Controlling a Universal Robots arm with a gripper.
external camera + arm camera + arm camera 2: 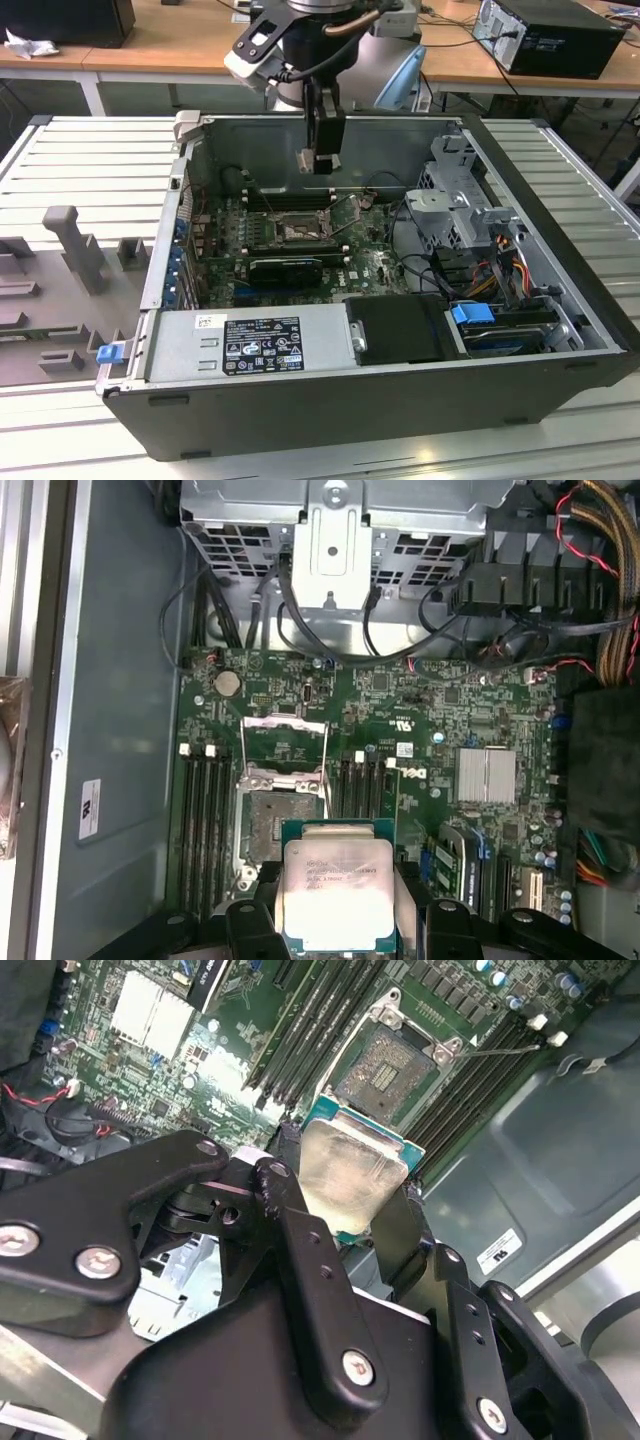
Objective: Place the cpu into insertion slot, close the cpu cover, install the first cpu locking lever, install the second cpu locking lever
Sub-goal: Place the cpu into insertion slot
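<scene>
The claw (pixel 352 1192) is clamping the cpu (pixel 338 880) by its edges, hovering over the motherboard (pixel 450 705) near the insertion slot (pixel 277 828) (cpu cover (pixel 283 736) standing open). The first step, placing, is underway; it is likely calling for squaring the chip with the socket.

The gripper (pixel 352 1192) clamps the cpu (pixel 350 1165) by opposite edges, its silver top exposed; just beyond the fingertips lies the insertion slot (pixel 385 1068), pin field bare. Long black memory slots (pixel 300 1030) flank it.
</scene>
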